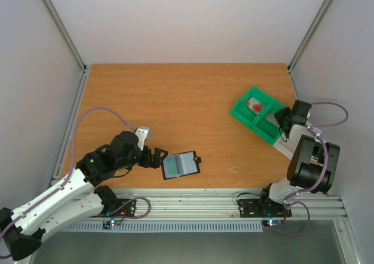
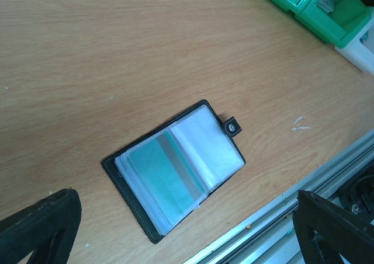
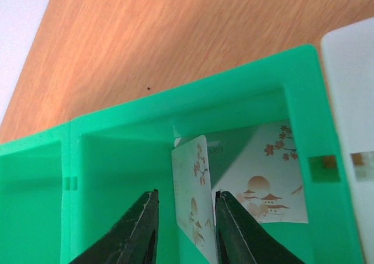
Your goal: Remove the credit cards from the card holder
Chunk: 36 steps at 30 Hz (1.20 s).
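**Setting.** A wood-grain table (image 1: 175, 100) is sitting between white walls, with an aluminium rail running along the bottom of the top view.

**Card holder.** The card holder (image 2: 175, 176) is lying open and flat in the lower middle of the top view, close to the rail. Its snap tab (image 2: 232, 127) is pointing toward the upper right of the left wrist view. A teal sheet (image 2: 158, 170) with a grey stripe is showing through the clear sleeves. The left gripper (image 1: 156, 157) is hovering just left of the holder with its fingers spread wide, grasping nothing.

**Tray.** The green tray (image 1: 242, 113) is sitting at the upper right of the top view, and the right gripper (image 3: 187, 194) is reaching into one compartment. An upright credit card (image 3: 190, 165) is standing on edge there between the parted fingers. It is close against the finger at frame right, with a gap on its other side, so it does not appear clamped. A second card (image 3: 263, 182) is lying against the compartment's far end, behind it.

**Handling.**
- The cards are probably light, stiff, thin and slick, and hard to lift once flat.
- A pinch across both faces at an exposed short edge looks like the best hold.
- The holder looks soft and light, so it is likely to slide unless the other arm is pinning it.

**Writing.** Only the letters "ARD" (image 3: 215, 150) are reading clearly, at the top of the second card. Both cards are showing blossom-and-pagoda artwork, and no brand is legible.
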Each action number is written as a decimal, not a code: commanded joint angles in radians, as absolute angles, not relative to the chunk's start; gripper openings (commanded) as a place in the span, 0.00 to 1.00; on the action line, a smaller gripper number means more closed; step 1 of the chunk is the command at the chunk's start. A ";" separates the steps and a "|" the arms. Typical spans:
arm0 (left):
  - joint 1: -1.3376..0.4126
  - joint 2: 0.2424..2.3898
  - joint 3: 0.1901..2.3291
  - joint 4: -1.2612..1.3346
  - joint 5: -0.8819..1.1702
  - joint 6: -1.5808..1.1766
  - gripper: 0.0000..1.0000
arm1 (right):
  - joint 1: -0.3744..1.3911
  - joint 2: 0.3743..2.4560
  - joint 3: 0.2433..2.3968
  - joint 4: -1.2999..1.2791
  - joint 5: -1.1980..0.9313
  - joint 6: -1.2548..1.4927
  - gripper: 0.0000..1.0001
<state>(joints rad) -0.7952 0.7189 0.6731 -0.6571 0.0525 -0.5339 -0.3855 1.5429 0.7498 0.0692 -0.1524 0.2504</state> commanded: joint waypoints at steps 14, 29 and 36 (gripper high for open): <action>-0.794 0.769 0.728 -0.762 -0.102 -0.556 0.99 | -0.397 1.557 0.933 -0.272 -0.092 0.320 0.33; -0.794 0.860 0.701 -0.683 -0.014 -0.615 0.98 | -0.311 1.452 0.957 -0.429 -0.286 0.327 0.36; -0.780 0.927 0.655 -0.574 0.129 -0.686 0.91 | -0.186 1.335 0.962 -0.517 -0.373 0.274 0.36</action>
<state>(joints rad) -0.7918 0.9009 0.6884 -0.6910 0.0242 -0.6250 -0.2623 1.4117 0.9302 -0.4408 -0.3004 0.3164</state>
